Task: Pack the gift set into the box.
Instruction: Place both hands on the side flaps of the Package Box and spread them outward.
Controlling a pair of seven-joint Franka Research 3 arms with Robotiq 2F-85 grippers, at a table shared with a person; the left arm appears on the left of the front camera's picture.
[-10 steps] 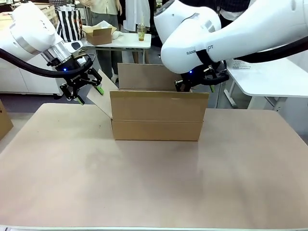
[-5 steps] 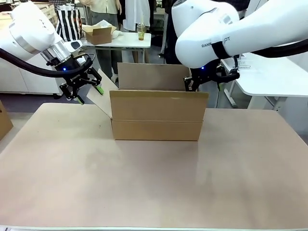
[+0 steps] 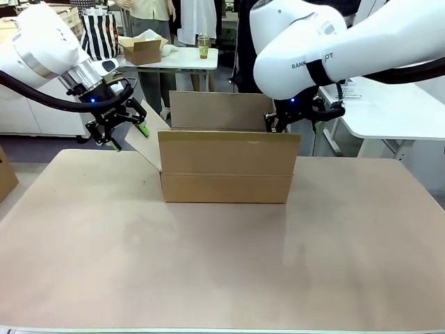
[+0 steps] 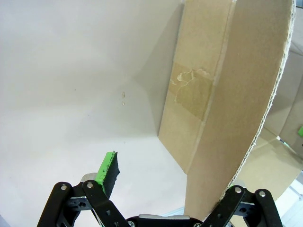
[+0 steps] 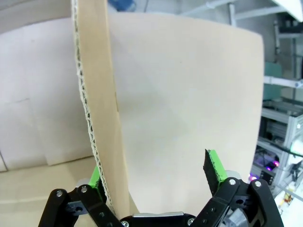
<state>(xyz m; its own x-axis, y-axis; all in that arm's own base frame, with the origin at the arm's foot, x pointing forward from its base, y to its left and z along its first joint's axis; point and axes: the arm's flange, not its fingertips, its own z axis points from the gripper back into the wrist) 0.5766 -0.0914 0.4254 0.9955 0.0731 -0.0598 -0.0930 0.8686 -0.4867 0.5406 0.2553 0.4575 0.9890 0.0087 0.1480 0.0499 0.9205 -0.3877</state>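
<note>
While the large plain brown corrugated cardboard box (image 3: 226, 167) sits midway on the tan table (image 3: 208, 264) with its flaps upright, the left gripper (image 3: 130, 138) and the right gripper (image 5: 154, 165) each gape wide astride a side flap, with a smaller brown carton (image 3: 142, 50) and a black-and-white striped bag (image 3: 101, 33) far behind.

Bright, even overhead room light fills the front view, which is sharp throughout; the box (image 3: 226, 167) throws only a faint, soft shadow on the table (image 3: 222, 278) toward six o'clock. In the left wrist view the table bleaches almost white, and wide-angle distortion bows the flap (image 4: 236, 94) edge at two o'clock. The right wrist view's cardboard looks pale, with small purple glints at four o'clock.
</note>
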